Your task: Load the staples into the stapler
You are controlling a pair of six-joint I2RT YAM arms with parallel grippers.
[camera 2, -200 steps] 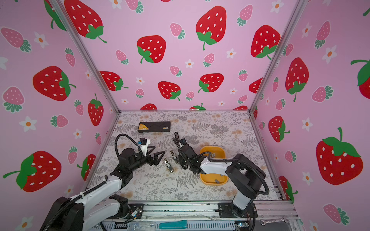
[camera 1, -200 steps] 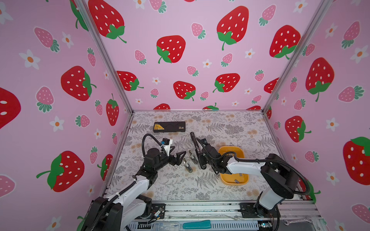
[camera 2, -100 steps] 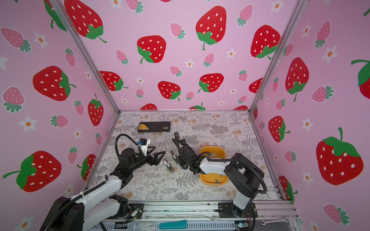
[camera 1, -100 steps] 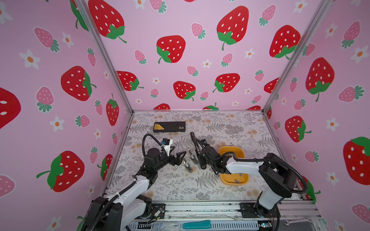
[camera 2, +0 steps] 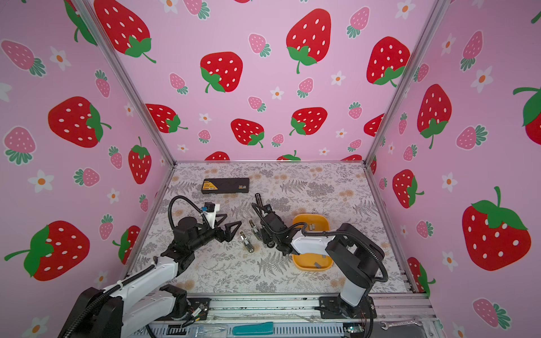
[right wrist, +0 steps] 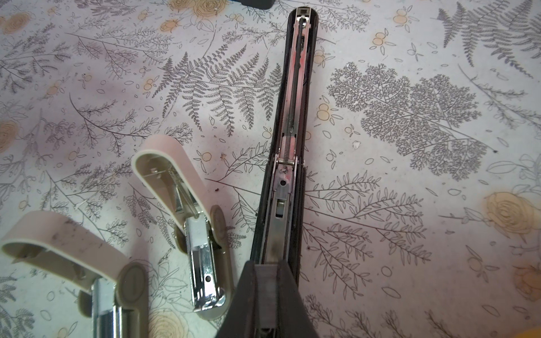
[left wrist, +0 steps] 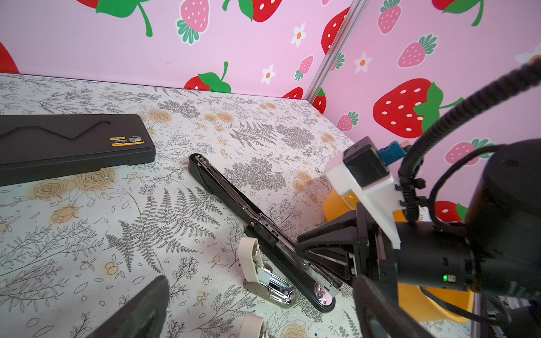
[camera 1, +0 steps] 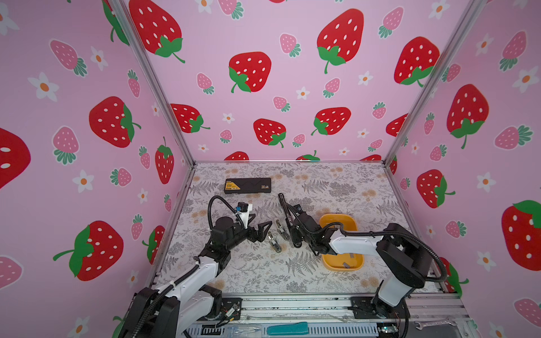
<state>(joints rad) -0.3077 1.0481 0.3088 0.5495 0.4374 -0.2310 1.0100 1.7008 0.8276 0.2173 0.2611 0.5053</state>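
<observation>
Pink strawberry walls (camera 1: pixel 292 96) box in a fern-printed tabletop (camera 1: pixel 336 181), a flat black case (camera 1: pixel 247 185) lying at its back left. The left arm (camera 1: pixel 202 272) reaches low, its left pincer (camera 1: pixel 261 221) spread wide and empty just short of two small white staplers (camera 1: pixel 274 242), both flipped open. Right of them the right pincer (right wrist: pixel 266 272) is closed tight, tips down on a long black stapler (right wrist: pixel 292 117) laid open flat, while the staples (camera 1: pixel 347 265) lie in a yellow tray (camera 1: pixel 338 217) under that arm; whether anything is pinched I cannot tell.
</observation>
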